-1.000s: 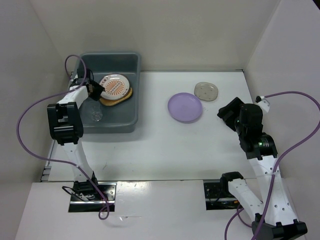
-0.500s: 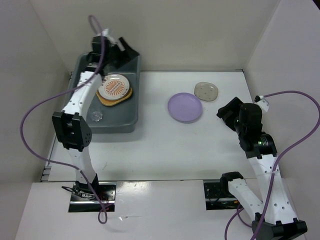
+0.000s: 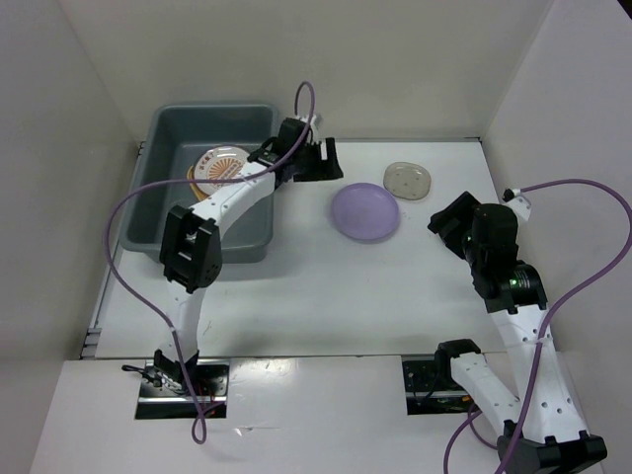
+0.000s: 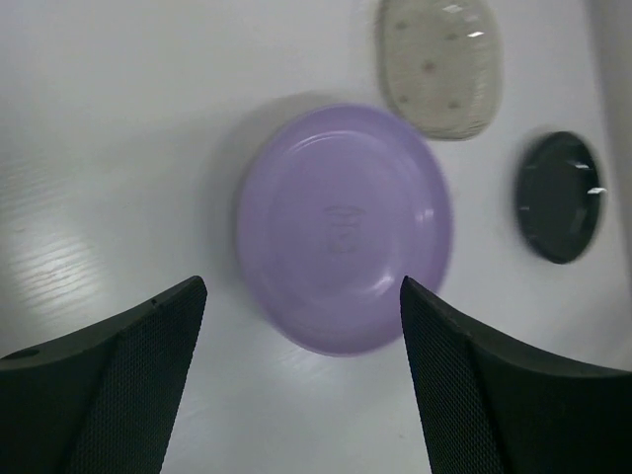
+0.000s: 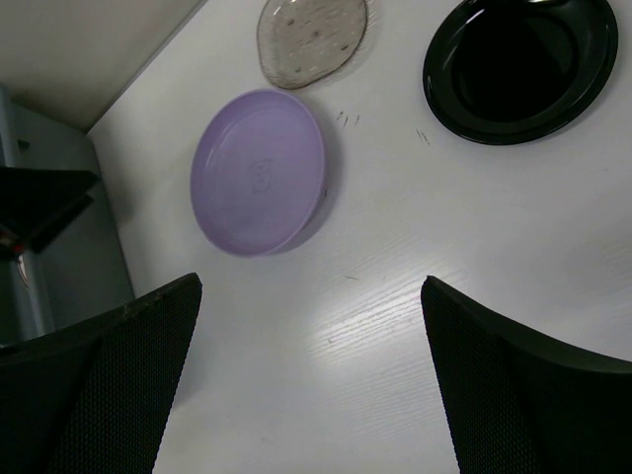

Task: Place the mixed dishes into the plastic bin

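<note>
This looks like a robotics lab test cell, not a home or kitchen. A bare white desk [image 3: 296, 286] is boxed in on three sides by plain white panels [image 3: 395, 59], and a fixed camera looks down on it from above. Two slim white-and-black robot arms, the left arm [image 3: 227, 200] and the right arm [image 3: 509, 296], stand at the near edge on metal plates [image 3: 215, 373]. Loose purple cables [image 3: 578, 184] trail from them. The only household things are a few dishes, such as a lavender plate [image 3: 365, 211], and a grey tub [image 3: 212, 109].
</note>
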You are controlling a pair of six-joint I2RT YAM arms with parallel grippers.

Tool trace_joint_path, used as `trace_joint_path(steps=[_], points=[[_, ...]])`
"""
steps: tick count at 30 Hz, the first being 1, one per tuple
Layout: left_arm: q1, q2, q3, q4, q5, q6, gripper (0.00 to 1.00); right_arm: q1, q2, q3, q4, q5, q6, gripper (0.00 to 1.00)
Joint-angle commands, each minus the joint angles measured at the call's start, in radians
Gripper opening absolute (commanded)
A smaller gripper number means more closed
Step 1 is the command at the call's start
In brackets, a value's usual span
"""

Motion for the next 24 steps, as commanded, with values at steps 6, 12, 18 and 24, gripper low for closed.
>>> trace_joint_path(steps=[6, 12, 18, 24], points=[[-0.070, 0.164, 0.044, -0.026, -0.200, 0.043, 0.86, 0.009, -0.001, -0.006, 0.009, -0.002, -0.010, 0.97], [-0.080, 0.242, 0.066, -0.044, -0.237, 0.043, 0.86, 0.009, -0.001, -0.006, 0.009, 0.008, -0.010, 0.97], [-0.080, 0.277, 0.066, -0.045, -0.237, 0.032, 0.68, 0.009, -0.001, -0.006, 0.009, 0.008, -0.001, 0.97], [-0.080, 0.287, 0.057, -0.045, -0.246, 0.023, 0.41, 0.009, -0.001, -0.006, 0.009, 0.008, -0.001, 0.97]])
